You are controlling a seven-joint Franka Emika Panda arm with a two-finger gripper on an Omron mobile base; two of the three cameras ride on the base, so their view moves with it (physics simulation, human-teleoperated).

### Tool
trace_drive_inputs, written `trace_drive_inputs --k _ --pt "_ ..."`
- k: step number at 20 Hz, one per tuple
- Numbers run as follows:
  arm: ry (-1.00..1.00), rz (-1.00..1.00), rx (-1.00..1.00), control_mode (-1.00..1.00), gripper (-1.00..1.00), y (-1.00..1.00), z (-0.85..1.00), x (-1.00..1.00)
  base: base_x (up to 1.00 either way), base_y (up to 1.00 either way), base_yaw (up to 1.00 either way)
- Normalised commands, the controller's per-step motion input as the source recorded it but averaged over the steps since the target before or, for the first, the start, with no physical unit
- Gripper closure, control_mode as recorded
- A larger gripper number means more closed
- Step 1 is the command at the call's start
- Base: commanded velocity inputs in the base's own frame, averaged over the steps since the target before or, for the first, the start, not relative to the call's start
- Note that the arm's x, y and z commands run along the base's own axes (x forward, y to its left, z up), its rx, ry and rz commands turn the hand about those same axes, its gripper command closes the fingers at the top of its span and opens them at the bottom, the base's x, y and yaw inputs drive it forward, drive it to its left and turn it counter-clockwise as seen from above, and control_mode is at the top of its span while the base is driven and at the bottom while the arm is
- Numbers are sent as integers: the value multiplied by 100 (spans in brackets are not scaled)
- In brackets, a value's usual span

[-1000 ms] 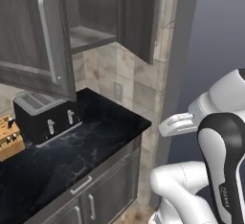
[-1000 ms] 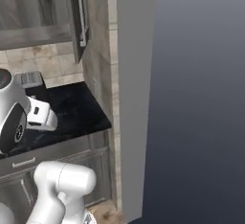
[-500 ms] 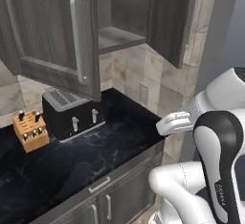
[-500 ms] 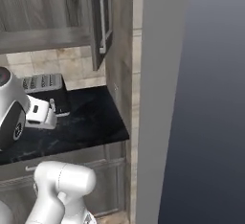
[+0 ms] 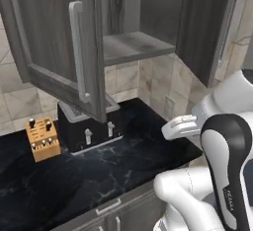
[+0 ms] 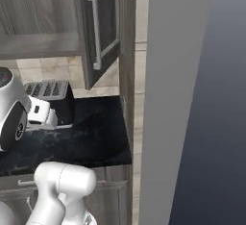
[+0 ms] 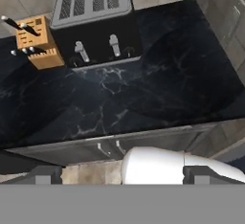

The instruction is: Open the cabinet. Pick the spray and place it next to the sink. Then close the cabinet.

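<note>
Above the black tabletop (image 5: 99,171) our cabinet (image 5: 138,47) hangs with both doors wide open. We see no spray on its shelf (image 5: 136,45) from here. Our tool (image 7: 119,175) is wide and holds nothing. We should look higher, toward 12 o'clock, before reaching past the toaster (image 5: 91,126).

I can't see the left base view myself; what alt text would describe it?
A dark grey wall cabinet hangs with both doors swung open over a black marbled counter, its one visible shelf bare. Beneath it stand a black toaster and a wooden knife block; the robot's white arm rises at lower right.
</note>
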Motion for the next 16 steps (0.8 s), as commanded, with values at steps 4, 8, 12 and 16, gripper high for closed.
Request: trace_drive_inputs --k 4,8,12,16 --pt "0 0 0 100 -100 0 0 0 27 12 37" --pt "0 0 0 100 -100 0 0 0 30 0 43" --pt "0 0 0 100 -100 0 0 0 67 -1 19" --pt "0 0 0 100 -100 0 0 0 66 0 2"
